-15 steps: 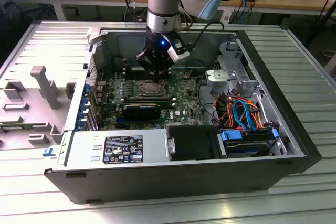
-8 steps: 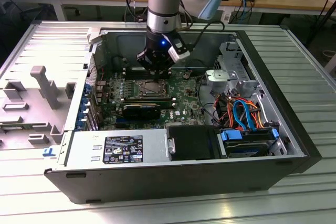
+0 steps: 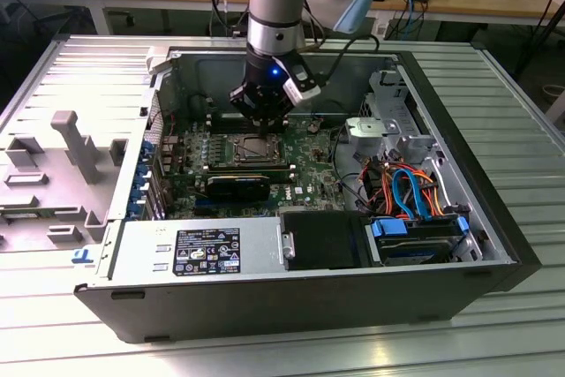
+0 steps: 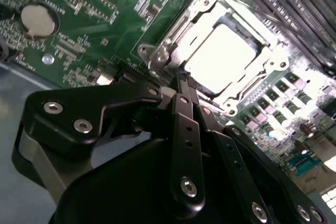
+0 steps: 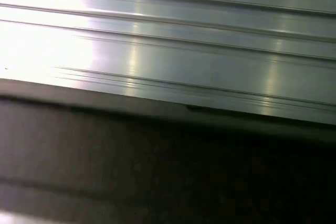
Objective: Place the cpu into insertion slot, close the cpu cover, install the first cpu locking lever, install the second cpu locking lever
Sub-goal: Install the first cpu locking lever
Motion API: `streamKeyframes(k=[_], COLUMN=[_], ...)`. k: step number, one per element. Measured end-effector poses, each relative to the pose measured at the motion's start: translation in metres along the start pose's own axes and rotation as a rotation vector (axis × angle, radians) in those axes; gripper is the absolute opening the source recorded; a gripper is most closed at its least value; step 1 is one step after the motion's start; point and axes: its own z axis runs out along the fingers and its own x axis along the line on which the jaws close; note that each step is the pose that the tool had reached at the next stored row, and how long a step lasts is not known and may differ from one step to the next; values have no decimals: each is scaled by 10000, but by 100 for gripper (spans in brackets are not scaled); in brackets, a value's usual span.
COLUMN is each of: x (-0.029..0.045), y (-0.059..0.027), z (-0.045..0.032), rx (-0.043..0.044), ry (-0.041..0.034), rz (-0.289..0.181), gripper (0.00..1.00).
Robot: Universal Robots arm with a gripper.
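Observation:
The cpu (image 4: 223,56) lies flat in the insertion slot (image 4: 157,56) on the green motherboard (image 4: 105,3), its silvery top bright under the light. The cpu cover (image 4: 207,9) is down around it as a silver frame. My gripper (image 4: 181,81) is shut, with its black fingers (image 4: 184,124) pressed together and nothing visible between them. Their tips are at the socket's edge, close to a corner of the frame. In the exterior view the gripper (image 3: 262,124) hangs straight over the far side of the cpu (image 3: 254,149). How the locking levers stand I cannot tell.
Inside the open computer case (image 3: 494,245), a black plug-in card (image 3: 238,187) sits just in front of the socket. The power supply (image 3: 199,249) and a drive bay with coloured cables (image 3: 410,192) line the near side. Memory slots (image 4: 294,3) run beside the socket. The ribbed metal table (image 5: 168,40) surrounds the case.

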Motion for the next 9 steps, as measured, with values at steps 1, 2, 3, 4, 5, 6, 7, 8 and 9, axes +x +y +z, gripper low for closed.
streamKeyframes(k=[1,2,3,4,5,6,7,8,9], x=[3,5,6,7,9,10,12,14,16], y=[-19,-32,-41,-53,-63,-74,-90,-103,-127], z=[1,3,4,6,8,10,13,15,18], rx=[-2,-4,-7,-10,-13,-16,-18,-19,-22], ry=[2,3,4,6,7,8,10,11,11], rz=[38,77,115,165,208,249,295,315,345], gripper=[11,11,11,11,11,11,11,11,11])
